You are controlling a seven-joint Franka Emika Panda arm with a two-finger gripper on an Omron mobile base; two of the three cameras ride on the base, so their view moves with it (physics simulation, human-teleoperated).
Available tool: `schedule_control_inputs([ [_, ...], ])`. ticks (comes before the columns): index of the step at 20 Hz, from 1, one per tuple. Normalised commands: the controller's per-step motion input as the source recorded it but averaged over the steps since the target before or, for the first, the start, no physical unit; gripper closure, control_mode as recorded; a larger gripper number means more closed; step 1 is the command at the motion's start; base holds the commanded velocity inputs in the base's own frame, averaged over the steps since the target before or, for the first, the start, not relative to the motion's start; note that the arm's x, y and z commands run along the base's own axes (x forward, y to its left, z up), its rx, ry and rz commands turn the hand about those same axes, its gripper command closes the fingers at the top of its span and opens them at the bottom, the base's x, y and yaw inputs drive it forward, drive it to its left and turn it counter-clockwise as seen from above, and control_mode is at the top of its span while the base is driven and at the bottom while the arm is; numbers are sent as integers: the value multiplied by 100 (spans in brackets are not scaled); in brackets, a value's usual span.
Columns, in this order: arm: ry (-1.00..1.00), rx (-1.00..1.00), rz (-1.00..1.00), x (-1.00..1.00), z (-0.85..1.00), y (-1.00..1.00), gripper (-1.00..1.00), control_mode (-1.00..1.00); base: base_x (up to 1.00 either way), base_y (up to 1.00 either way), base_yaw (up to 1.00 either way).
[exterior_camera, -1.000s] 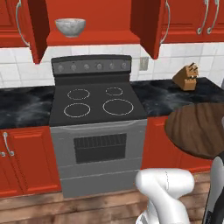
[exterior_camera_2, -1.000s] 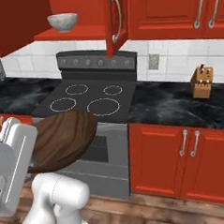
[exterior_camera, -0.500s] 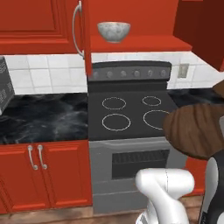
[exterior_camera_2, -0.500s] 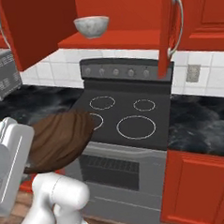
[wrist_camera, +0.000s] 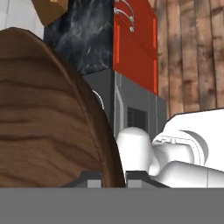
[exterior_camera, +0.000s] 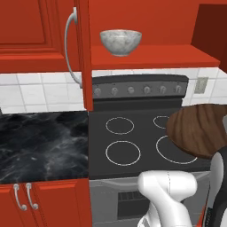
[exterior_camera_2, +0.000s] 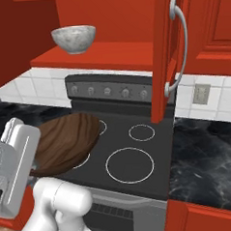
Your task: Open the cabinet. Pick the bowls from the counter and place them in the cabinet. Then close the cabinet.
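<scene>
Landmark: stovetop (exterior_camera: 133,142), matte black w/ white rings.

Cabinet (exterior_camera: 82,53) directly above stovetop, both doors swung open; long curved silver handle (exterior_camera: 68,44) on the door edge at stovetop's left side, other door (exterior_camera_2: 164,51) w/ its handle at the right side. Red inside shelf (exterior_camera: 150,55) sits over the stove's control panel (exterior_camera: 137,90).

Marbled grey-white bowl (exterior_camera: 120,41) upright on that shelf, above stovetop's back left rings; seen also in right base view (exterior_camera_2: 74,39).

Wood-grain bowl (exterior_camera: 197,131) held in the air over stovetop's front right corner, tilted, rim toward stove; in right base view (exterior_camera_2: 66,142) it hangs over the near-left rings, next to the white arm. Hand view: bowl wall (wrist_camera: 48,113) runs down between the finger tips, tool (wrist_camera: 113,178) clamped on its rim, one tip each side.

Counter (exterior_camera: 42,142) touches stovetop's left side; more black marble (exterior_camera_2: 207,160) on its right. Short red doors w/ small silver handles (exterior_camera: 22,197) below counter, left of oven front.
</scene>
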Motion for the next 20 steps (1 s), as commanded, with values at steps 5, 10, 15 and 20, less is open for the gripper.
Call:
schedule_control_inputs([
  [5,0,0,0,0,0,0,100,100,58,14,-1],
  [10,0,0,0,0,0,0,100,100,60,11,-4],
  [15,0,0,0,0,0,0,100,100,83,20,-29],
  [20,0,0,0,0,0,0,100,100,100,39,-28],
])
